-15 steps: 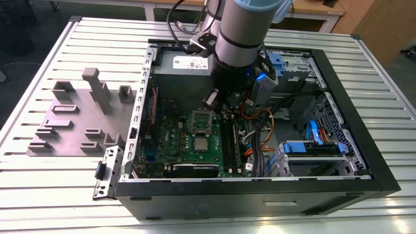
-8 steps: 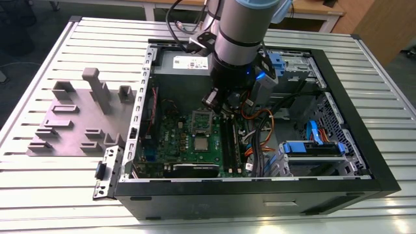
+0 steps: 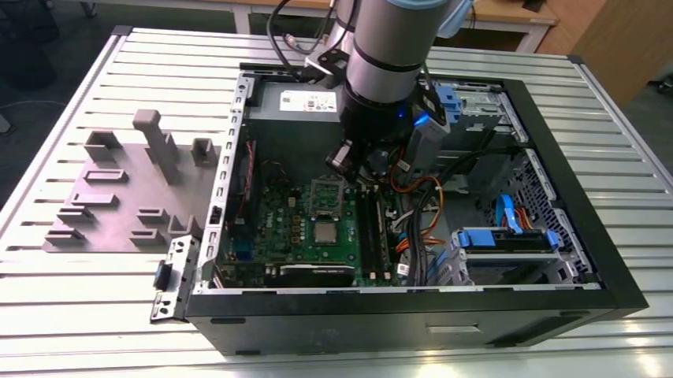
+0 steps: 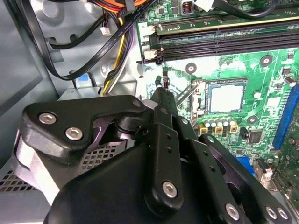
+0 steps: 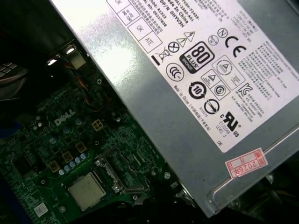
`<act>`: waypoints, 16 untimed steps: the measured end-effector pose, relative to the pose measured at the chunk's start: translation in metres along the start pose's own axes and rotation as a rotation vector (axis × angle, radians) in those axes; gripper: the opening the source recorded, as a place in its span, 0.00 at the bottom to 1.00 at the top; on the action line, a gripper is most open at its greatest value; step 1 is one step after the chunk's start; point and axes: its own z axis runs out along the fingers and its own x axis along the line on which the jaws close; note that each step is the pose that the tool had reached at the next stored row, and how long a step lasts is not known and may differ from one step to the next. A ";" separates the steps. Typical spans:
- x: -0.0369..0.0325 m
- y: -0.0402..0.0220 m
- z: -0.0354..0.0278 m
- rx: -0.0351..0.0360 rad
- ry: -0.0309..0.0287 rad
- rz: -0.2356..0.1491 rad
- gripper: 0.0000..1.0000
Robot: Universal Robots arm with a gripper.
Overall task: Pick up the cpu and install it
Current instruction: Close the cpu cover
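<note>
The cpu (image 3: 326, 231) is a small silvery square lying flat in its socket on the green motherboard (image 3: 282, 216) inside the open computer case. It also shows in both wrist views (image 4: 226, 95) (image 5: 86, 190). The socket's metal frame (image 3: 325, 193) (image 5: 119, 173) stands flipped open beside it, and a thin lever (image 4: 187, 91) slants next to the chip. My gripper (image 3: 352, 161) (image 4: 161, 87) hangs above the board just beyond the open frame, apart from the cpu. Its black linkage hides the board beneath it.
A silver power supply (image 3: 305, 101) (image 5: 196, 70) sits at the case's far end. Memory slots (image 4: 224, 39) and orange and black cables (image 3: 415, 205) run beside the socket. A blue drive cage (image 3: 505, 240) lies toward the exterior view's right. Grey plastic blocks (image 3: 126, 189) stand on the slatted table.
</note>
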 end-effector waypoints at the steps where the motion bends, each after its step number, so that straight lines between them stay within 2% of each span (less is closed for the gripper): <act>1: 0.0001 0.0002 -0.0004 0.0001 0.0000 0.000 0.11; 16: 0.0013 0.0011 -0.0038 0.0002 0.0010 -0.009 0.11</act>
